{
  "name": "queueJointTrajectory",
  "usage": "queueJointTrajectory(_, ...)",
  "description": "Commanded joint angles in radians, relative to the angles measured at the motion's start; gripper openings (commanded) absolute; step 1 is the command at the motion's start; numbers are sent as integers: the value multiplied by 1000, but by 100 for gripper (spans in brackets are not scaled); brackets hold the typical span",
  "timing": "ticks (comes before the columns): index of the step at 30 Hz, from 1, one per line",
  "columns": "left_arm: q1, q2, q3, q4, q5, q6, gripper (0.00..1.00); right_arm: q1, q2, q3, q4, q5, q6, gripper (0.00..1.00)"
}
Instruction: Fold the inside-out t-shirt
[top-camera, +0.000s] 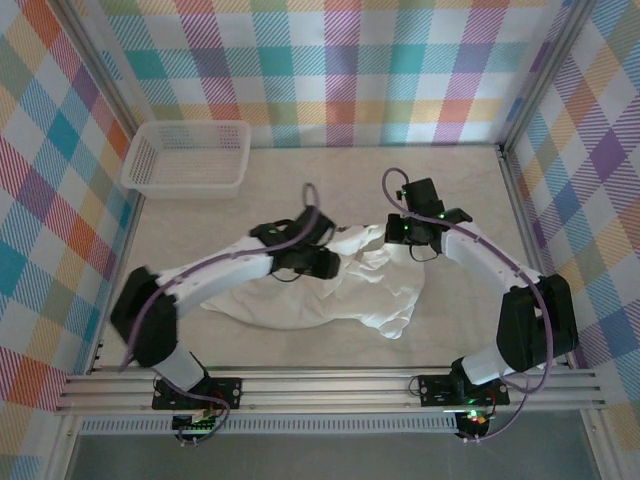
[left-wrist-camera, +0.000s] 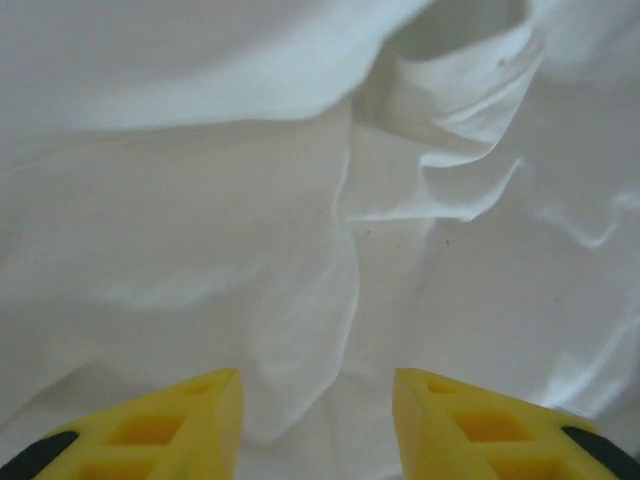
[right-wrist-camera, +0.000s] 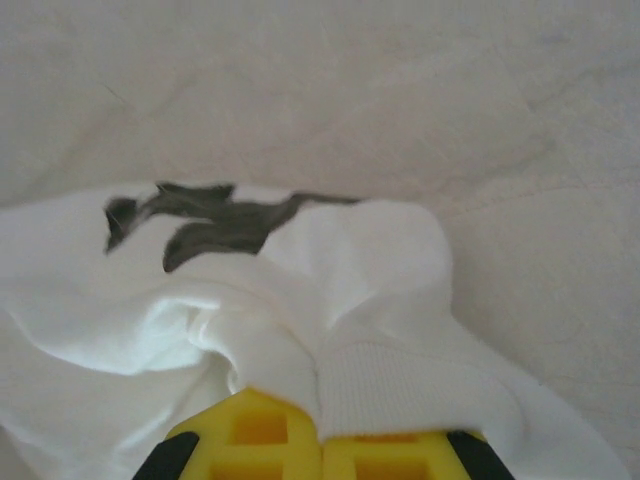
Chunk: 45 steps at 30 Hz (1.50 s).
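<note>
The inside-out t-shirt (top-camera: 330, 300) lies crumpled in the middle of the table, white and creased. My left gripper (top-camera: 325, 262) is low over its middle. In the left wrist view its yellow fingers (left-wrist-camera: 200, 420) stand apart over the fabric (left-wrist-camera: 200, 230), and a loose fold runs between them, unpinched. My right gripper (top-camera: 395, 232) is at the shirt's far right edge. In the right wrist view that gripper (right-wrist-camera: 322, 430) is shut on a ribbed hem of the t-shirt (right-wrist-camera: 370, 270), which bunches up in front of the jaws.
A white mesh basket (top-camera: 185, 125) stands at the back left corner. Checked walls enclose the table (top-camera: 450, 180) on three sides. Bare tabletop (right-wrist-camera: 300, 90) lies beyond the shirt in the right wrist view.
</note>
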Motion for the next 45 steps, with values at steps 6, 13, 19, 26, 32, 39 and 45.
queueJointTrajectory(6,-74,225,115,-121,-262,211,58,-37,-40,74,39,-62,75,0)
queueJointTrajectory(13,-62,173,96,-158,-422,227,6,-78,-41,53,52,-67,109,0)
queueJointTrajectory(19,50,-61,63,-179,-298,185,0,-88,-29,67,15,-76,70,0)
queueJointTrajectory(26,341,-225,41,-141,203,122,0,-88,12,86,-38,-81,-26,0)
queueJointTrajectory(32,456,-142,41,-124,368,133,0,-88,142,121,-63,-113,-54,3)
queueJointTrajectory(39,559,68,100,-34,392,159,4,-88,327,218,-35,2,-132,4)
queueJointTrajectory(45,590,233,232,-52,398,194,19,-98,475,377,-73,75,-171,12)
